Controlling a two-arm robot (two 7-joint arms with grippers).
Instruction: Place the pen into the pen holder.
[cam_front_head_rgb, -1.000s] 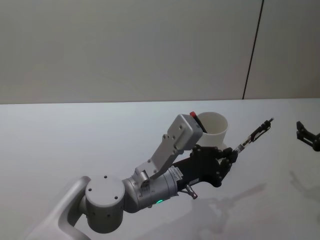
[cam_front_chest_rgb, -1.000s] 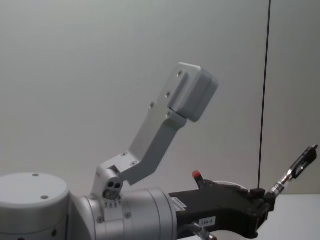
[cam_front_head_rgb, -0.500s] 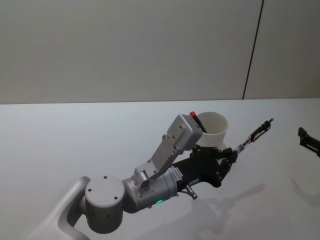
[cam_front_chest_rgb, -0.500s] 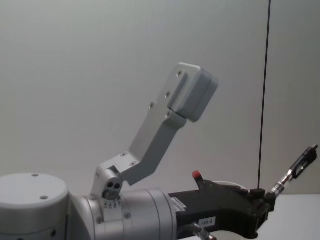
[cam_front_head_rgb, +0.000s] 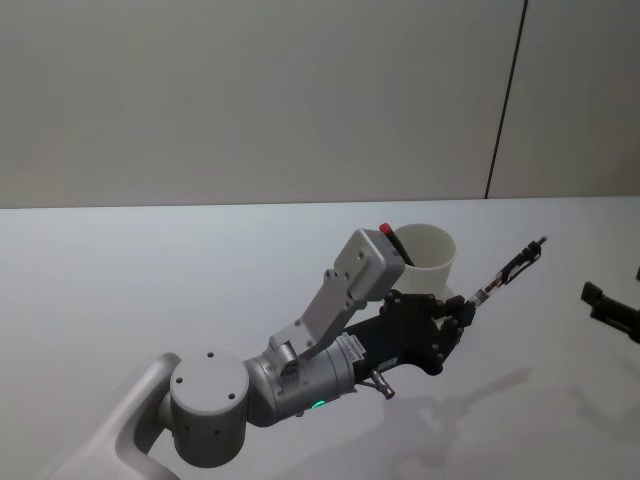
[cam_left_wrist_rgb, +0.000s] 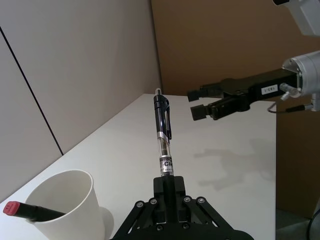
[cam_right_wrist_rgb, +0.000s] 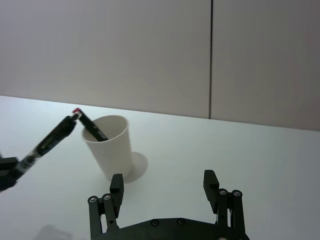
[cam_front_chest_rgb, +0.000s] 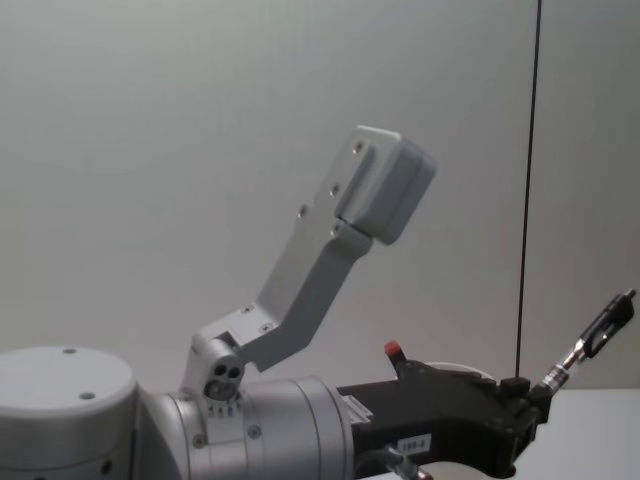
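My left gripper (cam_front_head_rgb: 462, 311) is shut on the lower end of the pen (cam_front_head_rgb: 508, 269), a black and clear click pen that slants up and away to the right of the pen holder (cam_front_head_rgb: 427, 259). The pen holder is a white paper cup standing on the table just behind that gripper. In the left wrist view the pen (cam_left_wrist_rgb: 163, 137) rises from the closed fingers (cam_left_wrist_rgb: 174, 186), with the pen holder (cam_left_wrist_rgb: 67, 202) beside and below it. The chest view has the pen (cam_front_chest_rgb: 590, 343) at the right edge. My right gripper (cam_right_wrist_rgb: 163, 189) is open, apart from the cup (cam_right_wrist_rgb: 111, 146), and holds nothing.
A red-capped marker (cam_left_wrist_rgb: 26, 211) leans inside the cup, its cap (cam_front_head_rgb: 385, 229) over the rim. The white tabletop (cam_front_head_rgb: 150, 290) stretches left of the arm. My right gripper (cam_front_head_rgb: 610, 306) hangs at the table's right edge.
The right gripper has drifted down along the head view's right edge, nearer to me. The left arm and the pen have stayed put.
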